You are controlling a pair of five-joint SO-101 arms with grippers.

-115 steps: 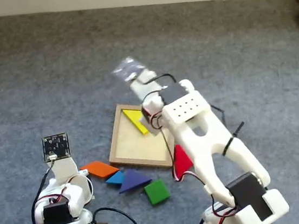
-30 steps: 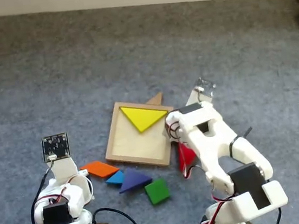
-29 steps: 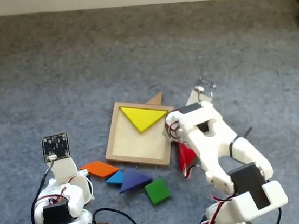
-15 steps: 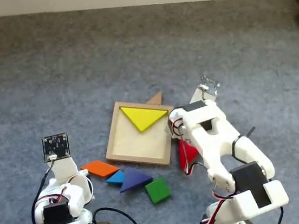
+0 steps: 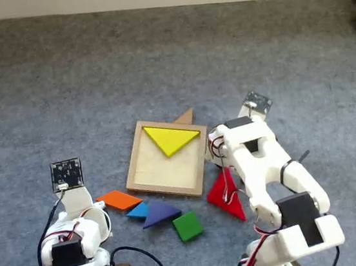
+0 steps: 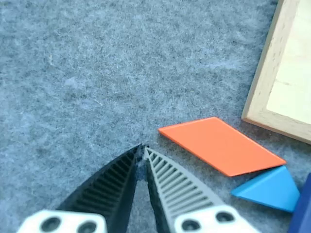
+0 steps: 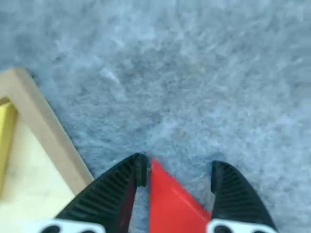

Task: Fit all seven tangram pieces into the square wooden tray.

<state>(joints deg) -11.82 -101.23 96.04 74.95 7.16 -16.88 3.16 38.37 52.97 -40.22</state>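
The square wooden tray (image 5: pixel 147 185) lies mid-carpet with a yellow triangle (image 5: pixel 171 138) in its far corner. A brown triangle (image 5: pixel 185 116) lies just behind the tray. An orange parallelogram (image 5: pixel 118 200), blue triangle (image 5: pixel 137 210), purple triangle (image 5: pixel 160 213) and green square (image 5: pixel 187 226) lie in front of it. A red triangle (image 5: pixel 226 189) lies off the tray's near right corner. My right gripper (image 7: pixel 177 170) is open, with the red triangle's (image 7: pixel 170 204) tip between its fingers. My left gripper (image 6: pixel 142 148) is shut and holds nothing, just beside the orange parallelogram (image 6: pixel 221 145).
Grey carpet surrounds everything, with wide free room left, right and beyond the tray. The right arm (image 5: pixel 259 162) hangs over the carpet right of the tray; the left arm (image 5: pixel 71 240) sits at the front left. The tray's corner (image 7: pixel 43 131) is close to my right gripper.
The right arm left the yellow triangle in the tray, then drew back to the right and toward the front; its open gripper now straddles the red triangle's tip. The left arm kept still.
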